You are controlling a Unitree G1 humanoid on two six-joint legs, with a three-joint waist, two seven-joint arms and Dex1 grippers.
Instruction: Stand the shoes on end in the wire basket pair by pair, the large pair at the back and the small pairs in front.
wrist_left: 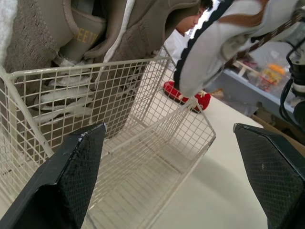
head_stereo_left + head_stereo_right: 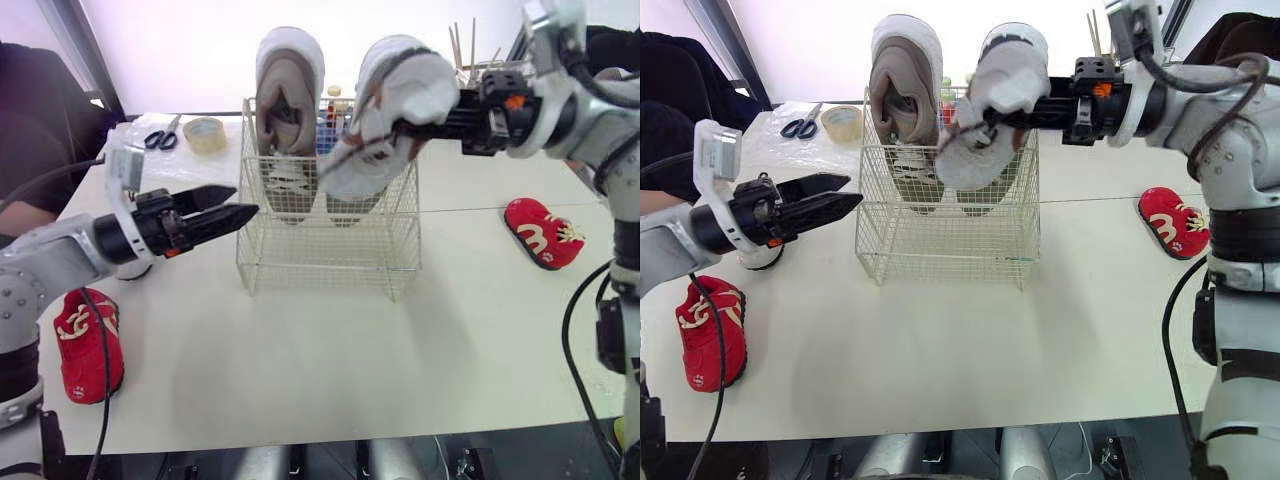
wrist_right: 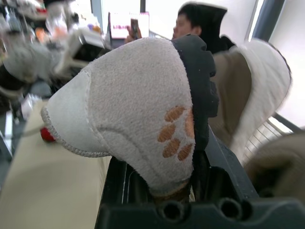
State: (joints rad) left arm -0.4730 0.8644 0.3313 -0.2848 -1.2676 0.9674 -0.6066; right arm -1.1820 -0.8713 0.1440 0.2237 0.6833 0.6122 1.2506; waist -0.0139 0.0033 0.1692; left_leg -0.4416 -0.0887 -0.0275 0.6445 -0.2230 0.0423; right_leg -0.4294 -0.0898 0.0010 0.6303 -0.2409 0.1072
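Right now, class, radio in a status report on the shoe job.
Left gripper open, beside the basket. Right gripper shut on a small shoe, over the basket. Both large shoes stand inside. Red shoes lie on table, out of the way.

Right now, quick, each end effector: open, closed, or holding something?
Left end effector: open, empty, beside the wire basket.
Right end effector: closed on a small shoe over the basket.

The two head cameras look forward and down over the white table (image 2: 300, 370), sharing one scene with the wire basket (image 2: 330, 250) at upper centre. The left wrist camera sits close against the basket's mesh, facing across it toward a red shoe (image 1: 181, 94). The right wrist camera looks point-blank at a grey suede shoe (image 3: 128, 105), with a person (image 3: 198, 21) beyond.
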